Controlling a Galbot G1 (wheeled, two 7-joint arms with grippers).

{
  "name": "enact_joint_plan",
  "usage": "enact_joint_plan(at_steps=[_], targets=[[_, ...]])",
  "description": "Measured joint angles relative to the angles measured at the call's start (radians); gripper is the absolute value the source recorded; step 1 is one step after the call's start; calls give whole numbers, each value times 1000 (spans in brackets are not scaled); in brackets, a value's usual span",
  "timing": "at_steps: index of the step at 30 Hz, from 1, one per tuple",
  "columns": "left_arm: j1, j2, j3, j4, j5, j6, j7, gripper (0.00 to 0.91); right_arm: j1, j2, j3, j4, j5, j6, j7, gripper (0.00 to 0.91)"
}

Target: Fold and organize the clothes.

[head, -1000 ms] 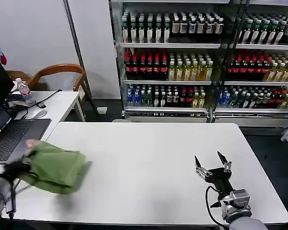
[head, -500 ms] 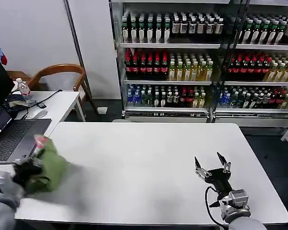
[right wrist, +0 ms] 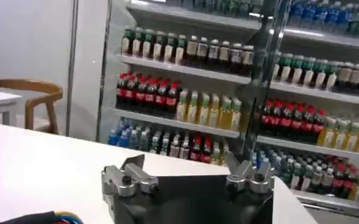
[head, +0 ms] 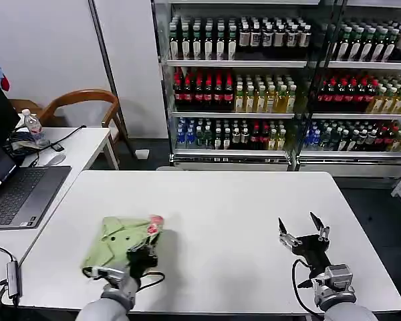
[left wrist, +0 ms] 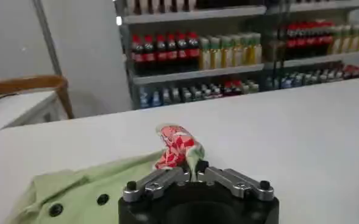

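Note:
The clothes are one light green shirt (head: 113, 244), lying bunched on the white table (head: 227, 200) near its front left. A red-and-white patch (head: 154, 223) sticks up at the shirt's right end. My left gripper (head: 142, 254) is shut on a fold of the shirt just below that patch. In the left wrist view the jaws (left wrist: 194, 173) pinch green cloth (left wrist: 75, 189), with the patch (left wrist: 176, 146) just beyond them and two dark buttons (left wrist: 102, 198) beside them. My right gripper (head: 301, 231) stands open over the table's front right, holding nothing; its fingertips (right wrist: 133, 163) are spread wide.
An open laptop (head: 20, 194) sits on a side table at the left, with a water bottle (head: 33, 124) and a wooden chair (head: 80, 100) behind it. Shelves of drinks (head: 281, 87) stand beyond the table's far edge. A cable (head: 3, 261) hangs off the left edge.
My left gripper has carried the shirt from the table's left edge by the laptop rightward onto the table. The right gripper has barely shifted.

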Motion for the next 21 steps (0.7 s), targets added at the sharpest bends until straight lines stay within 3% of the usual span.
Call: enact_joint_plan(at_steps=[10,21], targets=[[-112,-49,78,44,-6,-32,-38,907,-6,4,19,8,2,1,-1,907],[-113,-29,59,-31,-71,-118,-4,907,21,13,-3,-1,-7,1,-20,907]])
